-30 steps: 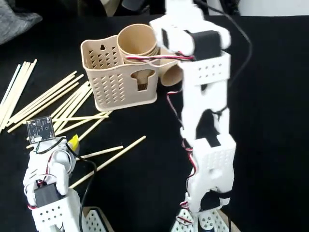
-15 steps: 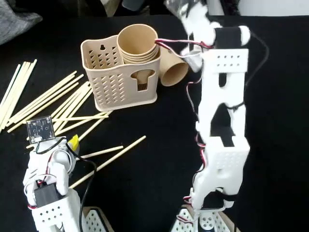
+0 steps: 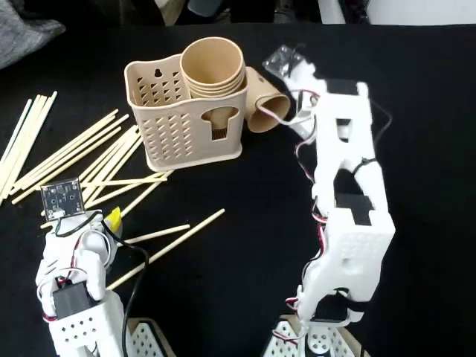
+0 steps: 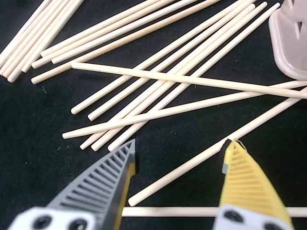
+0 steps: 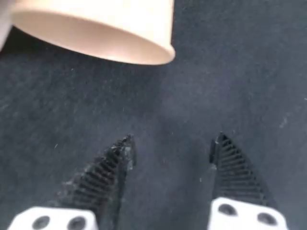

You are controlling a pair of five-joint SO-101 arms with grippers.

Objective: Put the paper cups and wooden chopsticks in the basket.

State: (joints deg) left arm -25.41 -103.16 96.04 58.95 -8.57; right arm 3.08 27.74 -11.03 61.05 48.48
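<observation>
While a stack of paper cups (image 3: 212,63) stands inside the basket (image 3: 186,130) at the upper centre of the high view, one more cup (image 3: 266,108) lies on its side just right of it on the desk (image 3: 245,186). Near that cup the right tool (image 5: 172,141) hangs over bare desk, prongs apart and empty. At lower left the left tool (image 4: 180,143), prongs also apart, hovers over loose chopsticks (image 4: 158,81).

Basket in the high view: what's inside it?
A nested stack of paper cups stands upright in one compartment of the basket. The other compartment shows only perforated wall; its floor, and the cups' lower parts, are hidden.
</observation>
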